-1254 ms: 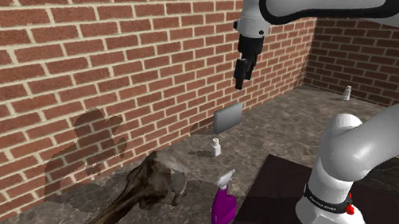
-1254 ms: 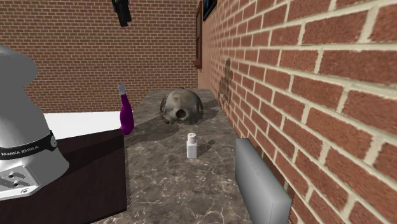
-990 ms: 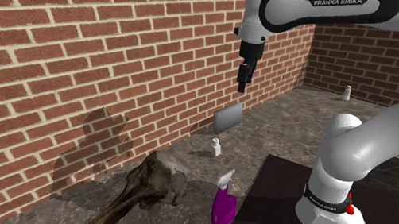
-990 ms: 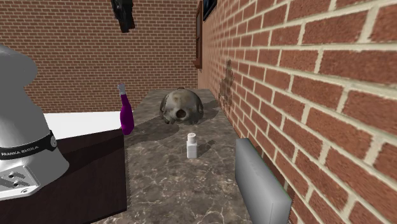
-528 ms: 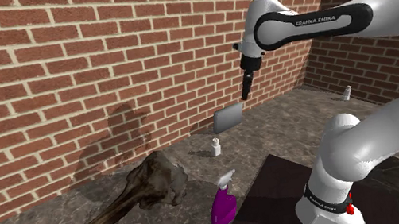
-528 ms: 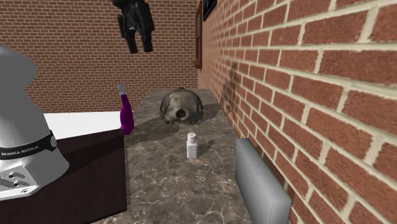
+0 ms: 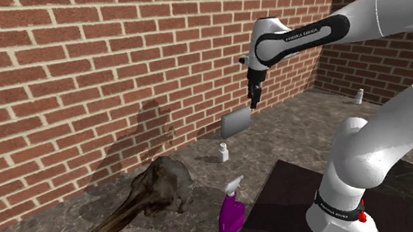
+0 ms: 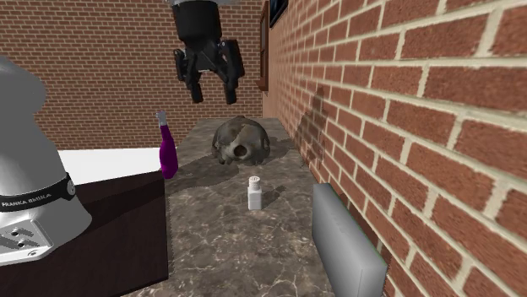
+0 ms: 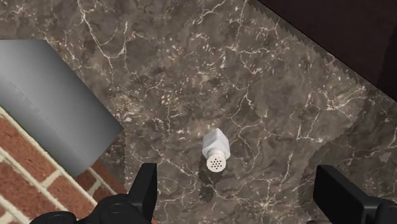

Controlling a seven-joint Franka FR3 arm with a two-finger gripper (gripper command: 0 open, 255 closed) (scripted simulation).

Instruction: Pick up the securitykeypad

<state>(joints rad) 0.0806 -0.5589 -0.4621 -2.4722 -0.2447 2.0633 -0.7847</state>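
The security keypad [image 7: 236, 122] is a plain grey slab that leans against the brick wall on the marble counter; it also appears as the keypad [image 8: 344, 240] and the keypad [image 9: 48, 104]. My black gripper [image 7: 253, 101] hangs open well above the keypad and off to its side, slightly toward the shoulder view's right. In the second exterior view the gripper [image 8: 214, 94] is high over the counter with its fingers spread. In the wrist view the gripper [image 9: 238, 191] holds nothing; a small white shaker [image 9: 215, 152] lies on the counter below, between the fingers.
A white shaker [image 7: 222, 153] stands in front of the keypad. An animal skull [image 7: 138, 199] lies further along the counter, and a purple spray bottle [image 7: 229, 212] stands by the dark stand [image 7: 284, 208]. Another small white bottle [image 7: 359, 96] sits far right. Brick walls [image 7: 67, 81] bound the counter.
The arm has lowered and swung toward the wall, bringing the gripper lower but still high and well away from the keypad. The fingers remain open. Nothing on the counter has moved.
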